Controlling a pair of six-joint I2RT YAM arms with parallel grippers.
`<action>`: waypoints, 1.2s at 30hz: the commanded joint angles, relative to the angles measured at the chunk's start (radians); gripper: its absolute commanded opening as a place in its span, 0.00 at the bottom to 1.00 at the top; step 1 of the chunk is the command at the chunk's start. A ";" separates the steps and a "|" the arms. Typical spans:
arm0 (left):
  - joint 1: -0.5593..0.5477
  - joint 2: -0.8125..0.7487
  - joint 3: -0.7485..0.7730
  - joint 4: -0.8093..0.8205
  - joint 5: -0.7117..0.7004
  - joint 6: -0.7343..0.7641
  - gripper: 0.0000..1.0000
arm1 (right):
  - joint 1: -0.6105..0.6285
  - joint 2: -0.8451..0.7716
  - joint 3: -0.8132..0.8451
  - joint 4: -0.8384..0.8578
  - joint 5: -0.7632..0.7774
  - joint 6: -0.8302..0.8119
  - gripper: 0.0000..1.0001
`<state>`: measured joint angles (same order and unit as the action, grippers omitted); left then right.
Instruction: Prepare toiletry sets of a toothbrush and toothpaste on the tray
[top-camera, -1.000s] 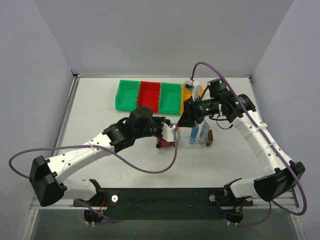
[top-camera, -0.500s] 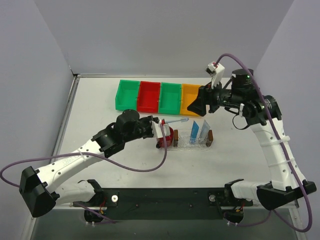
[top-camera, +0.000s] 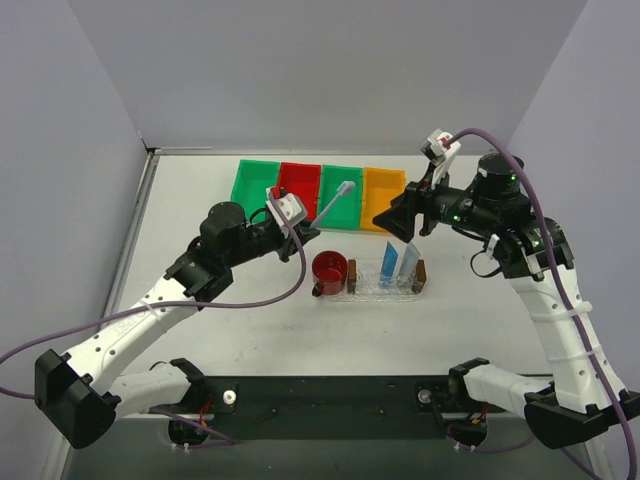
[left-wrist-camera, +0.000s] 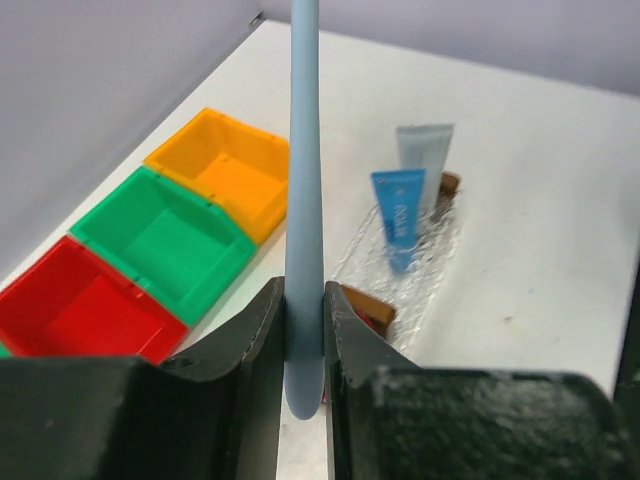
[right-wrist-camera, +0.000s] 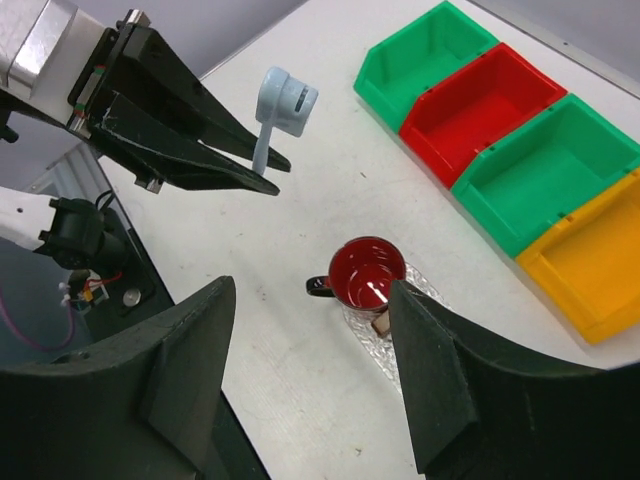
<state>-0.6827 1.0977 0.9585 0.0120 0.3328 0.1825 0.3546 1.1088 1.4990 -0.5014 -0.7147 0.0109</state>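
Pale-blue toothbrush pinched in raised left tool, right tool spread wide, held aloft near tray

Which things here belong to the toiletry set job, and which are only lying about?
Job:
- toothbrush, held in the left gripper
- blue tube and pale tube
- tray, holding both tubes

Lying about:
- red cup
- row of bins: green, red, green, orange
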 joint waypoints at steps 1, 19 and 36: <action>0.028 0.014 0.071 0.150 0.178 -0.241 0.00 | 0.053 0.008 -0.033 0.161 -0.063 0.049 0.57; 0.048 0.131 -0.017 0.637 0.465 -0.667 0.00 | 0.155 0.097 -0.031 0.370 -0.095 0.136 0.51; 0.048 0.168 -0.053 0.750 0.525 -0.732 0.00 | 0.161 0.089 -0.016 0.400 -0.140 0.178 0.37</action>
<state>-0.6395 1.2591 0.9100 0.6739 0.8230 -0.5232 0.5114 1.2091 1.4490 -0.1757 -0.8028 0.1646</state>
